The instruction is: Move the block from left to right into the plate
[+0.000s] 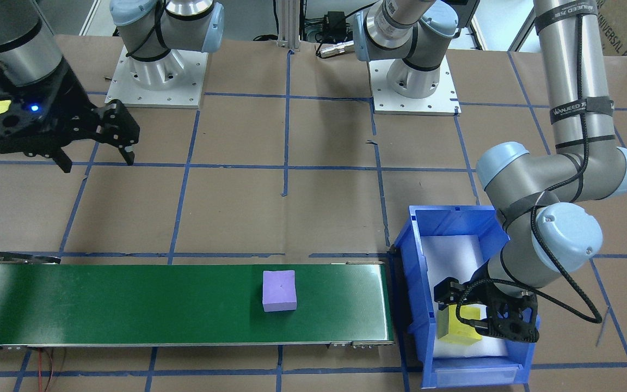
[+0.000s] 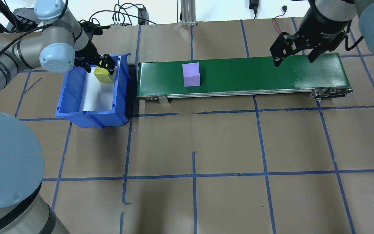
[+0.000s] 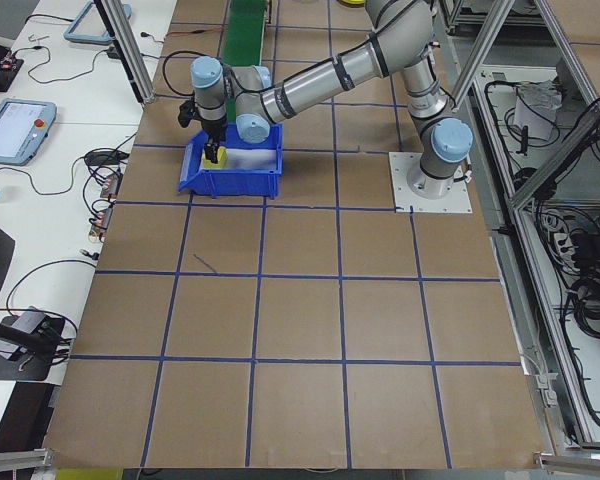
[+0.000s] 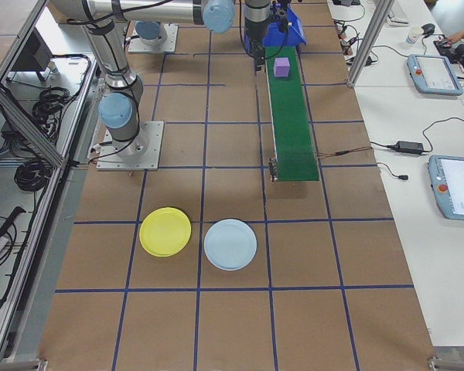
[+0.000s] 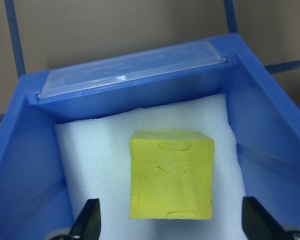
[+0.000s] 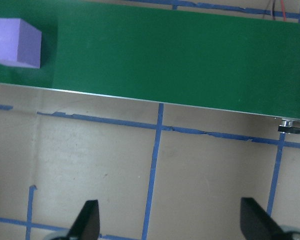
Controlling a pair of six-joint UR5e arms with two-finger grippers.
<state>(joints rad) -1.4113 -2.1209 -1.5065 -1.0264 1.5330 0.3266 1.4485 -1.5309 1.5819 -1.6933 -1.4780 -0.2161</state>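
Surface: brown paper covering marked into squares by blue tape (image 2: 193,177), with both arm bases bolted along one side.
Conveyor: a green belt (image 2: 258,73) runs across the surface from beside the bin toward the robot's right end.
Bin: a blue plastic bin (image 2: 76,112) lined with white foam sits just off the belt's left end.
Yellow block: the yellow block (image 5: 171,175) rests on the foam inside the bin, close to its far wall in the overhead view.
Left claw: the left claw (image 5: 171,225) is lowered into the bin, fingers spread to either side of the yellow block; the wrist view shows gaps on both sides, so it is not pinching yet.
Purple block: the purple block (image 2: 191,74) lies on the belt, nearer the bin end, apart from both claws.
Right claw: the right claw (image 2: 296,52) hangs spread and empty over the bare surface beside the belt, near its edge.
Yellow plate: the yellow plate (image 4: 165,231) lies on the surface past the belt's end, just beside a light blue plate (image 4: 230,244); both look bare.
Progress: early, by this reading. No block has reached the plate. One is on the belt awaiting pickup at the far end, another is about to be gripped; carrying each to the plate remains.
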